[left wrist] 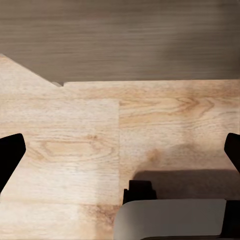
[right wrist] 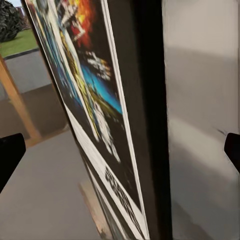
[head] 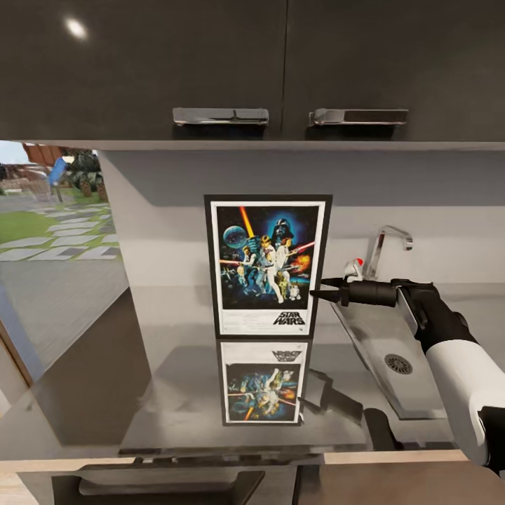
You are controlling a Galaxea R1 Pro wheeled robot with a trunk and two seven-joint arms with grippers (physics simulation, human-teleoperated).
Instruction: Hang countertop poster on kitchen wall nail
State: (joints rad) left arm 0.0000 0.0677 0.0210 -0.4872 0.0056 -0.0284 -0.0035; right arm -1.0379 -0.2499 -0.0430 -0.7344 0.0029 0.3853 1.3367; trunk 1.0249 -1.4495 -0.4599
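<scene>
The poster stands upright on the glossy grey kitchen countertop, a little in front of the back wall, and its mirror image shows below it. My right gripper is open at the poster's right edge, about level with its lower third. In the right wrist view the black frame edge of the poster runs between the wide-apart fingertips of that gripper, untouched. My left gripper is open over wooden floor, holding nothing. The wall nails are out of view.
The inset steel sink and chrome tap lie just right of the poster, under my right arm. Dark upper cabinets with steel handles hang low above it. A window opens at the left.
</scene>
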